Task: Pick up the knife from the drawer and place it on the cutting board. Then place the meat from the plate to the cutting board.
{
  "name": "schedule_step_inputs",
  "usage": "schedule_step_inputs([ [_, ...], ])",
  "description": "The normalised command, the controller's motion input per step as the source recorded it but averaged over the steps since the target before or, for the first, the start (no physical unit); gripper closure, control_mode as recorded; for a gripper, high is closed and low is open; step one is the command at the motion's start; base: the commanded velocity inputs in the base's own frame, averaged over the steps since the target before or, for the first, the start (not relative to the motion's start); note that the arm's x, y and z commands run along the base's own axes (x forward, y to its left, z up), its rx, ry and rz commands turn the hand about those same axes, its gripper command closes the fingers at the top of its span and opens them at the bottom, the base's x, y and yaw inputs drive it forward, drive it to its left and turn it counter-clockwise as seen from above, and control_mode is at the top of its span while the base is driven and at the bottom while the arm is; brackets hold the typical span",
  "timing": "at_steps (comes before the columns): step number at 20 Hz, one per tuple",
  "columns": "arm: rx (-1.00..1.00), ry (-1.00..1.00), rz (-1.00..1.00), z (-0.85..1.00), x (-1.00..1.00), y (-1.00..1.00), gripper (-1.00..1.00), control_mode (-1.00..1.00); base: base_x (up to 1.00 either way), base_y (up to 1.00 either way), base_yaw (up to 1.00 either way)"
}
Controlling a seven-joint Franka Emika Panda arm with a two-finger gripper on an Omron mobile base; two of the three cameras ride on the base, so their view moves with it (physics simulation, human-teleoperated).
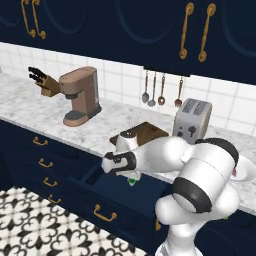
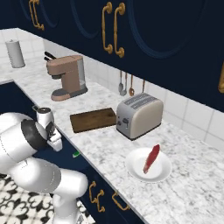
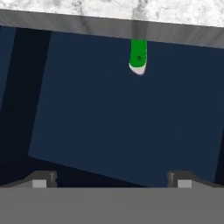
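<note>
Gripper (image 3: 111, 181) spread wide, empty, over drawer (image 3: 122, 118); knife (image 3: 138, 58) at far edge.

Knife (image 3: 138, 56): bright green handle, pale end.
Drawer (image 1: 131, 194): navy blue, brass handle.
Cutting board (image 2: 93, 119): dark brown wood.
Meat (image 2: 151, 159): red, lighter streak.
Plate (image 2: 133, 168): plain white.
Countertop (image 2: 192, 188): white-grey marble veining.
Toaster (image 2: 139, 114): silver-grey.
Coffee machine (image 1: 79, 95): dusty brown.
Floor (image 1: 35, 227): black-and-white ornamental tile.
Backsplash (image 1: 122, 80): white tile.
</note>
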Motion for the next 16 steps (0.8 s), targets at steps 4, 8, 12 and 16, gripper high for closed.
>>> schedule_step_inputs([
  [4,0.06,0.0,-0.05,-0.41,0.0,0.03,-1.0,-1.0,0.0,0.0,0.0],
  [8,0.0,0.0,-0.03,-0.65,0.0,0.04,-1.0,-1.0,0.0,0.0,0.0],
  [12,0.0,0.03,-0.01,-0.49,0.0,0.11,-1.0,-1.0,0.0,0.0,0.0],
  [16,0.0,0.08,0.0,-0.35,-0.05,0.1,-1.0,-1.0,0.0,0.0,0.0],
])
